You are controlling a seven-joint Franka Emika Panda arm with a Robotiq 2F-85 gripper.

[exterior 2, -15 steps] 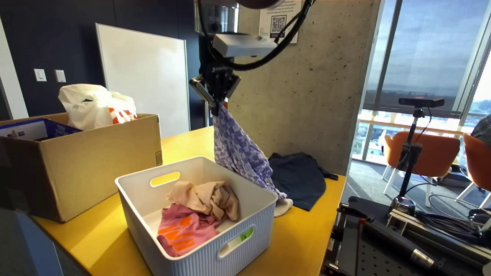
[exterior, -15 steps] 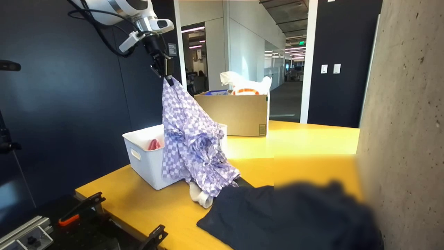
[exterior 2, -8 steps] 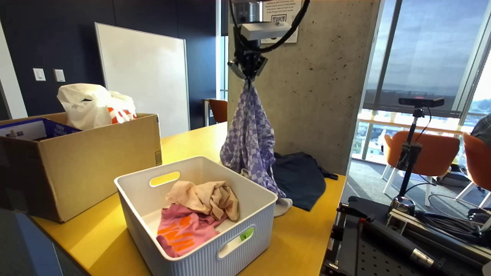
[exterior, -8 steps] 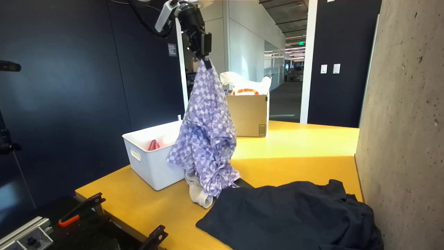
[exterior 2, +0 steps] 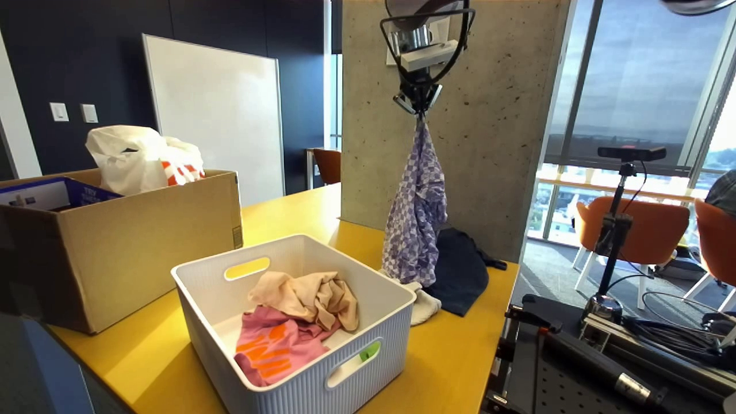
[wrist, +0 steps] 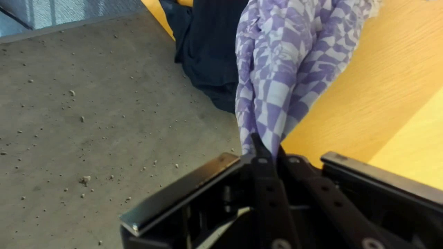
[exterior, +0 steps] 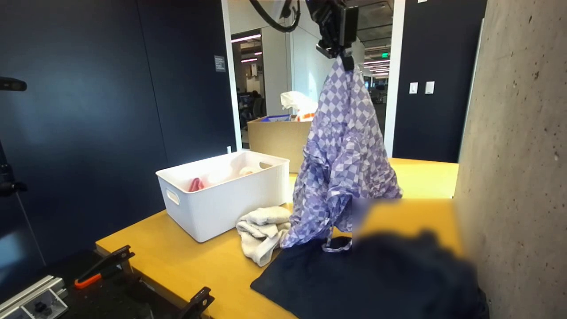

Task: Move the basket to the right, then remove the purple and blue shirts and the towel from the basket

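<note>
The closed gripper (exterior 2: 421, 112) pinches the purple shirt (exterior: 343, 146), which hangs below. Whether it touches the dark blue shirt (wrist: 214, 45) is unclear.

A black cable (exterior: 280, 28) loops past a silver collar (exterior 2: 410, 39) and pale casing (exterior 2: 428, 55); black jaws carry screws (wrist: 280, 243).

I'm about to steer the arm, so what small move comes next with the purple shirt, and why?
I'd probably lower the purple shirt toward the table: the fingers pinch its top, and it hangs outside the basket, its lower end near the dark garment.
</note>
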